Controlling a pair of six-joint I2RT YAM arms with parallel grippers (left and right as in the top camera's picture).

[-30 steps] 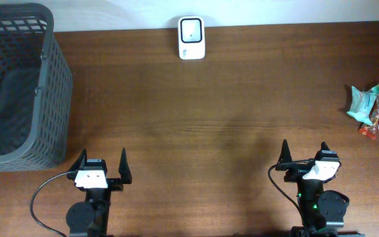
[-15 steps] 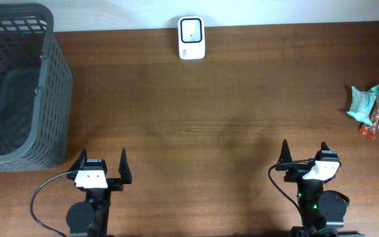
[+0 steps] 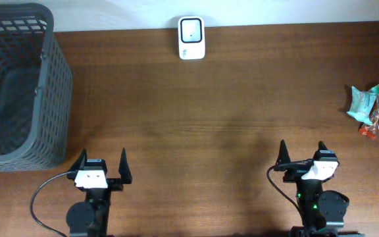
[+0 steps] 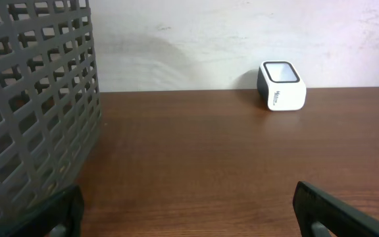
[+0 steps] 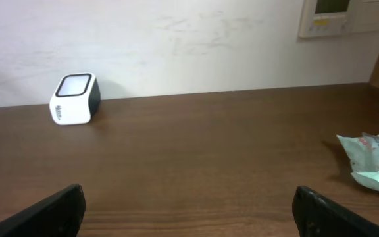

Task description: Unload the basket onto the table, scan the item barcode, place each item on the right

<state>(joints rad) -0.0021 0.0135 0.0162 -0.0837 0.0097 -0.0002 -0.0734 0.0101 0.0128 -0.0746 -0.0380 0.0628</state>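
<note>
Robotics test bench laid out as a shop checkout. A brown wood-grain table stands against a plain white wall. A small white barcode scanner sits at the middle of the table's far edge. A grey mesh shopping basket fills the far left corner, and a few snack packets lie by the right edge. The left arm and right arm stand at the near edge. A control panel hangs on the wall, upper right.
</note>
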